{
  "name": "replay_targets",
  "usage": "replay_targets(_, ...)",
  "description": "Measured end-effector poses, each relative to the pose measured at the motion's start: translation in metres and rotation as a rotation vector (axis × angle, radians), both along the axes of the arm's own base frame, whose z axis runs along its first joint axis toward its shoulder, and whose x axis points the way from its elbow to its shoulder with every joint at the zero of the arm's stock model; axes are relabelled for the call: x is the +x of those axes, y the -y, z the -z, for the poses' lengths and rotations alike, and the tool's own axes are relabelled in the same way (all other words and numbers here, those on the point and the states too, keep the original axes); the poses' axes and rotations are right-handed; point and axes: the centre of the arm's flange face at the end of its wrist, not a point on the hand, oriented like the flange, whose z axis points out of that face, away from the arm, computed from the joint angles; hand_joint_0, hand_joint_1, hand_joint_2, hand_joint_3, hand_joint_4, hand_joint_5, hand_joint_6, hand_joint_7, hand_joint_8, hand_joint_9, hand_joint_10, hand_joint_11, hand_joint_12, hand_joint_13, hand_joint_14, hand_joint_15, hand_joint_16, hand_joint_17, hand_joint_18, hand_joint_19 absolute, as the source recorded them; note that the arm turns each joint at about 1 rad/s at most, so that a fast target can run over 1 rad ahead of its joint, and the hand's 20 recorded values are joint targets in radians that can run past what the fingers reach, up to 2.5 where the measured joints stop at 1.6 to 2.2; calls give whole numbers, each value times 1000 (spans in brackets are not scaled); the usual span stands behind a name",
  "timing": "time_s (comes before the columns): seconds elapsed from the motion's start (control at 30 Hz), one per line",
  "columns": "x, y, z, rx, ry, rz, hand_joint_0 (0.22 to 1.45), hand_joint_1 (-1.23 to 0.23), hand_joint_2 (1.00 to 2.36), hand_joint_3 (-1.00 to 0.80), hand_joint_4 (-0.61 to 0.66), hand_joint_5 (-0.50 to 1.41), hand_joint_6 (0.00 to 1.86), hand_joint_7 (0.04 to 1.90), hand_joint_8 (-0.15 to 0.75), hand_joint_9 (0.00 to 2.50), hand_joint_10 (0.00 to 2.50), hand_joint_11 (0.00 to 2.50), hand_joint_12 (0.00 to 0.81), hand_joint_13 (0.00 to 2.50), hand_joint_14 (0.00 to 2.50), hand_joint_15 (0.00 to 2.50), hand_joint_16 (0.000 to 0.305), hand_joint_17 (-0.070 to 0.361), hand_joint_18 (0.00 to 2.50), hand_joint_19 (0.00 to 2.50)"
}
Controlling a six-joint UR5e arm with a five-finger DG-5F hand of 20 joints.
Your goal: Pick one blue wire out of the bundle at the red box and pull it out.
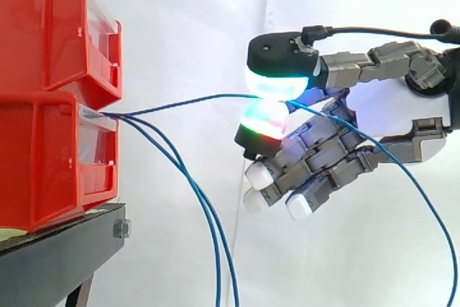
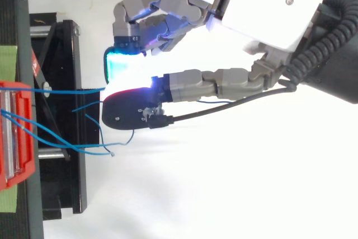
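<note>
The pale grey robot hand (image 1: 392, 113) pinches one thin blue wire (image 1: 188, 101) between two glowing pads (image 1: 277, 85), other fingers curled aside. The wire runs nearly straight from the lower red plastic bin (image 1: 43, 163), tensioned, I'd say, for pulling. Two spare blue wires (image 1: 207, 213) sag below.

Bins (image 1: 43, 70) stacked on stand (image 1: 57, 249) at left, wires (image 1: 203, 203) hanging from lower bin, one wire (image 1: 194, 101) running right into hand (image 1: 392, 109)

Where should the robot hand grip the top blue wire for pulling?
Take the top blue wire by its free span beside the lower red box, robot hand pads above and below, approaching from the side away from the box. It runs nearly level, clear of the two drooping wires.
</note>
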Motion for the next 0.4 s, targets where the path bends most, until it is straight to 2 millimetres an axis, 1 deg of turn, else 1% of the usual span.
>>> replay_targets(0.4, 0, 0, 0, 0, 0, 0, 605, -734, 1024, -37, 160, -147, 886, 1202, 381, 922, 19, 618, 455, 623, 11, 296, 61, 136, 674, 447)
